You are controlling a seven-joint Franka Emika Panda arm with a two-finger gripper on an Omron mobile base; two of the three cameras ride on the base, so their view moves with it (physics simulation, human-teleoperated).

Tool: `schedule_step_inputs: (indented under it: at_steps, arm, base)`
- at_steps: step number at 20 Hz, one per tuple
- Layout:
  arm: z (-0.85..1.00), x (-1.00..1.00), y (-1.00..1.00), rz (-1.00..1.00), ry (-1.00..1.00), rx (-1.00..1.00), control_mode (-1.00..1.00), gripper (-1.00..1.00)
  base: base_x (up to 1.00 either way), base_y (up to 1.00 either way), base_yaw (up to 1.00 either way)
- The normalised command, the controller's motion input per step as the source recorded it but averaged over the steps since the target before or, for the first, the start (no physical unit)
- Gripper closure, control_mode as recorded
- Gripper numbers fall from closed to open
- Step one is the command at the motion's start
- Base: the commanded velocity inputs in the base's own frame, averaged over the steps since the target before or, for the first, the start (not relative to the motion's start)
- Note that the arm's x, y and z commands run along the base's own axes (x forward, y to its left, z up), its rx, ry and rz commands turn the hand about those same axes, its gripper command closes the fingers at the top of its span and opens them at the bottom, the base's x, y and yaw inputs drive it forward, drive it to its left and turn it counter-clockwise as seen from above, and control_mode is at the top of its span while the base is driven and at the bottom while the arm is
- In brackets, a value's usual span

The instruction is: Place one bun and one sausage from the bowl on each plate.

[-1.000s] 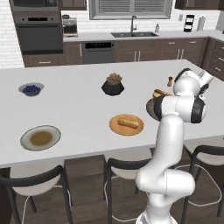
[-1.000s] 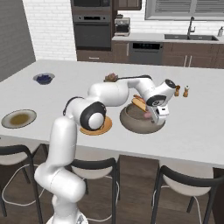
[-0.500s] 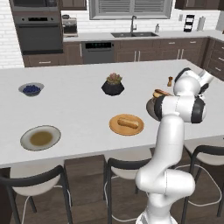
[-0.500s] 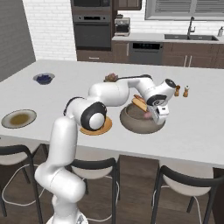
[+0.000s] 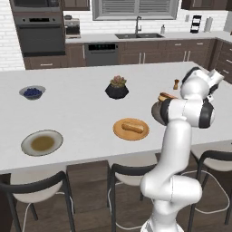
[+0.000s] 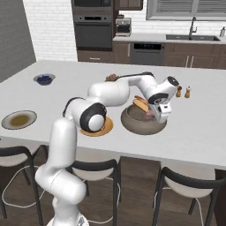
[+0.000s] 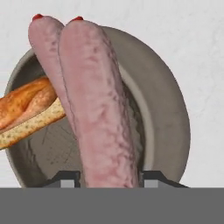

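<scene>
In the bowl (image 7: pixel 170 127), the tool (image 7: pixel 105 178) pinches a sausage (image 7: pixel 98 109) lengthwise away from the camera.

Two sausages (image 7: pixel 98 109), two buns (image 5: pixel 132 126), perhaps; two plates (image 5: pixel 42 142).

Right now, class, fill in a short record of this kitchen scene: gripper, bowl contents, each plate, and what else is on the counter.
gripper: over the bowl, fingers either side of the near sausage
bowl contents: two sausages, one bun
orange plate: holds one bun, no sausage
grey-rimmed plate: no bun, no sausage
other items: blueberry bowl, plant pot
</scene>
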Motion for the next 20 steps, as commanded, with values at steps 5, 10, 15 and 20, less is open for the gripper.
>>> schedule_step_inputs:
  at_steps: [5,10,15,20]
  arm:
    - [0.42,-0.05,0.46,0.02,-0.04,-0.15,-1.0,1.0]
    - [0.66,-0.31,0.98,0.22,-0.21,-0.31,-1.0,1.0]
    - [0.24,-0.11,1.0,0.35,-0.24,-0.29,-1.0,1.0]
    - [0.0,0.0,1.0,0.49,-0.2,-0.28,-1.0,1.0]
  base:
    - [0.0,0.0,0.0]
    - [0.0,0.0,0.0]
    - [0.0,0.0,0.0]
    - [0.0,0.0,0.0]
